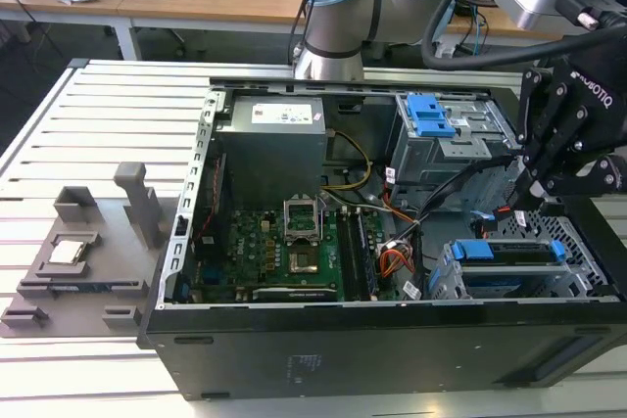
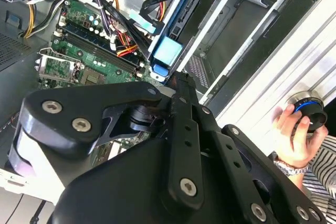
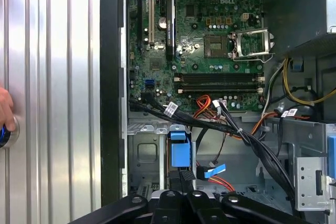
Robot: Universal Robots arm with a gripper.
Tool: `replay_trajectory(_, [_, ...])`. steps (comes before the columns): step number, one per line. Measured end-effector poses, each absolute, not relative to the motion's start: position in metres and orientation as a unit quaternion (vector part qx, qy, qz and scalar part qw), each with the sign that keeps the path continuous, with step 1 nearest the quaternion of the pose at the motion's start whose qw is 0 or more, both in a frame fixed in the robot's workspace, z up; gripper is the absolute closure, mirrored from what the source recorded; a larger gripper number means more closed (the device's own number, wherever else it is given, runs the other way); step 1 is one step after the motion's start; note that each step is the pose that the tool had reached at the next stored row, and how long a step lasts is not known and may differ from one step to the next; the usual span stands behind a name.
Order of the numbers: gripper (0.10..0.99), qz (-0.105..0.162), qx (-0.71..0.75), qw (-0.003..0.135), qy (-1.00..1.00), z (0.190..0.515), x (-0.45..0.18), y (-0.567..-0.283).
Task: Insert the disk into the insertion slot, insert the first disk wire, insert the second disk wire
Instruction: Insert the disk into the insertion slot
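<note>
The disk [image 1: 509,252], white-labelled in a bright blue caddy, lies inside the insertion slot [image 1: 588,242], the low perforated metal bay at the case's front corner on the exterior view's right. Its blue end tab [image 3: 179,153] [image 2: 168,51] appears in both wrist views. My black gripper [image 1: 527,201] hangs just above the disk's inner end. Its fingers are shut together, and their tips [image 3: 184,174] [image 2: 177,80] sit right by that tab. Nothing shows between them. A black wire with a blue plug [image 3: 214,171] lies loose beside the bay.
The open case holds a motherboard [image 1: 294,242], a power supply [image 1: 269,144] and a taller grey cage with a blue clip [image 1: 431,115]. Bundled cables [image 3: 252,145] cross near the bay. A grey fixture [image 1: 78,252] sits on the slatted table. A person's hand [image 2: 294,127] rests on a knob.
</note>
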State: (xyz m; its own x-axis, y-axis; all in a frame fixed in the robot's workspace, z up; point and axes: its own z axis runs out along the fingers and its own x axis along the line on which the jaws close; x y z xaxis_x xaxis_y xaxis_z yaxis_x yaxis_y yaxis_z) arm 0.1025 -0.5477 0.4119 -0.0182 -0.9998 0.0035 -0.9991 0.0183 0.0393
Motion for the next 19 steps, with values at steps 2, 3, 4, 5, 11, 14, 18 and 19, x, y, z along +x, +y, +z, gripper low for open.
replay_trajectory(2, [0.980, -0.013, 0.701, 0.015, -0.713, 0.412, 0.106, -0.546])
replay_trajectory(3, [0.980, -0.012, 0.700, 0.015, -0.713, 0.412, 0.109, -0.544])
replay_trajectory(4, [0.980, -0.012, 0.700, 0.016, -0.713, 0.412, 0.113, -0.541])
replay_trajectory(5, [0.980, -0.012, 0.700, 0.016, -0.713, 0.412, 0.117, -0.537])
replay_trajectory(11, [0.980, -0.011, 0.700, 0.017, -0.713, 0.411, 0.122, -0.531])
replay_trajectory(14, [0.980, -0.011, 0.700, 0.017, -0.713, 0.410, 0.122, -0.531])
replay_trajectory(18, [0.980, -0.011, 0.700, 0.017, -0.713, 0.409, 0.122, -0.531])
replay_trajectory(19, [0.980, -0.011, 0.700, 0.017, -0.713, 0.408, 0.122, -0.531])
